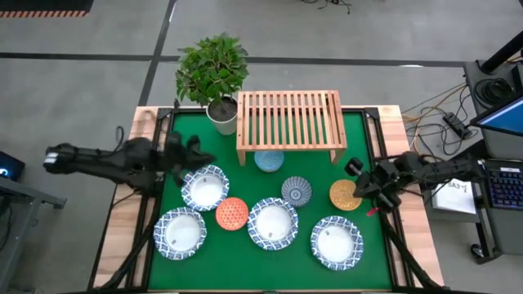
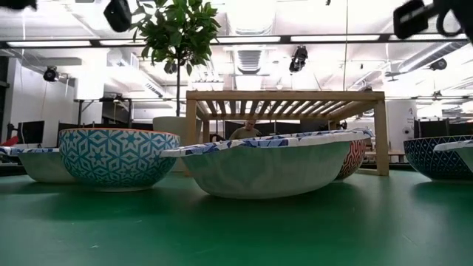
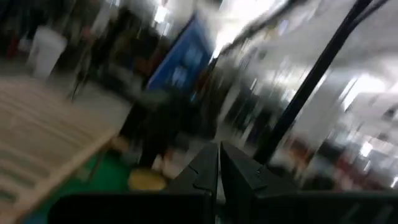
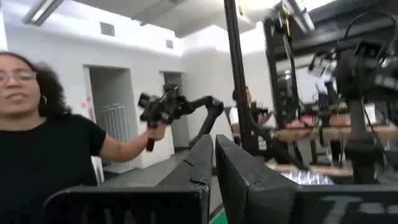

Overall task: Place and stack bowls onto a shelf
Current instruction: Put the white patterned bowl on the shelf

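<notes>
The light-wood shelf [image 1: 288, 122] stands at the table's far side on its two legs. Several bowls rest on the green mat in front of it: wide white ones with blue rims [image 1: 204, 188] [image 1: 272, 222] [image 1: 336, 241], an orange-red one [image 1: 232, 213], a dark-blue patterned one [image 1: 296, 191], a mustard one [image 1: 345, 194], and a pale blue one [image 1: 269, 160] partly under the shelf's front edge. My left gripper [image 1: 208, 157] hovers shut above the table's left side, near the far-left white bowl. My right gripper [image 1: 353, 170] hovers shut by the mustard bowl. Neither holds anything.
A potted plant [image 1: 214, 69] in a white pot [image 1: 222, 114] stands at the shelf's left end. Wooden table borders [image 1: 122, 237] flank the mat. In the right wrist view, a person [image 4: 43, 143] stands beyond the table holding a device.
</notes>
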Available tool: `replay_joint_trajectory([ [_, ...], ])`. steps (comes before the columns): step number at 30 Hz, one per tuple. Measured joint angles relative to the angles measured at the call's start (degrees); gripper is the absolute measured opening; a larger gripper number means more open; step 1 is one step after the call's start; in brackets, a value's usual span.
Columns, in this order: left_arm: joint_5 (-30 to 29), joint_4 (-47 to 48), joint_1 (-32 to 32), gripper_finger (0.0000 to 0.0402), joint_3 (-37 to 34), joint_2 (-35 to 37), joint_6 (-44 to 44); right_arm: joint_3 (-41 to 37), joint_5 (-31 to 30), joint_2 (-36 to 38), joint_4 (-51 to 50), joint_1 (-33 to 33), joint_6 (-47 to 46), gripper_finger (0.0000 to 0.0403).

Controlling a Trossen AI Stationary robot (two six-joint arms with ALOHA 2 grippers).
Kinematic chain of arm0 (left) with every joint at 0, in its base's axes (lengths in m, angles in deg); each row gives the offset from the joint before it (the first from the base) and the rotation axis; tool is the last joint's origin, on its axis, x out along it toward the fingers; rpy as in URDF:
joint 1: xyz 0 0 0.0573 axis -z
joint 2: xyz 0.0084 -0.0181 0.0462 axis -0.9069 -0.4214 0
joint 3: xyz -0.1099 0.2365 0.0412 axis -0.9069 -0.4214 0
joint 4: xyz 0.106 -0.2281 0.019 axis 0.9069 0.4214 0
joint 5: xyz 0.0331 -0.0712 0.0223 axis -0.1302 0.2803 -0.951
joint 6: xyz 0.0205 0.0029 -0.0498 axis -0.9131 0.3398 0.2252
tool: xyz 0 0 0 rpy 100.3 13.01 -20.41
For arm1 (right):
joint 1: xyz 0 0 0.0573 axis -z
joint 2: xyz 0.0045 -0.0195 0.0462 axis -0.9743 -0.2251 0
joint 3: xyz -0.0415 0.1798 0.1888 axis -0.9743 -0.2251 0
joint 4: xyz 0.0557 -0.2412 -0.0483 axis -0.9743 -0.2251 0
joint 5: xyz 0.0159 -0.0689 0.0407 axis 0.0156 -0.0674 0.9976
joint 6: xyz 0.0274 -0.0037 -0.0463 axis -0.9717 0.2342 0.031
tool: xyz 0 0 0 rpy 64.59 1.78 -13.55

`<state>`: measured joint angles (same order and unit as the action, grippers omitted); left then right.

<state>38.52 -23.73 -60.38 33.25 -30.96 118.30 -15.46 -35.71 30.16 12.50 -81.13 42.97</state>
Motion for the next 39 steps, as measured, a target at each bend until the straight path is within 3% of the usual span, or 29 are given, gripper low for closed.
replay_joint_trajectory([
  [7,-3.8,30.5,9.7,0.0000,19.9,-19.4,0.6,6.1,-2.3,0.0,-5.5,0.0,5.2,0.0011],
  [12,-8.5,43.0,16.6,0.0000,32.1,-33.6,1.6,8.2,-9.9,-0.1,-16.7,0.0,10.4,0.0011],
  [17,-9.4,52.9,20.2,0.0000,42.9,-47.0,1.7,8.4,-17.5,0.0,-20.1,0.0,11.7,0.0011],
  [24,-9.4,65.4,22.0,0.0000,57.9,-63.8,2.4,8.4,-17.3,0.0,-20.2,0.0,11.7,0.0011],
  [33,-9.3,79.6,23.1,0.0001,80.2,-80.4,0.5,8.5,-17.2,0.0,-24.4,0.0,12.8,0.0011],
  [39,-9.4,90.9,23.0,0.0042,95.5,-92.1,0.6,8.5,-17.2,0.0,-25.4,0.0,12.8,0.0011],
])
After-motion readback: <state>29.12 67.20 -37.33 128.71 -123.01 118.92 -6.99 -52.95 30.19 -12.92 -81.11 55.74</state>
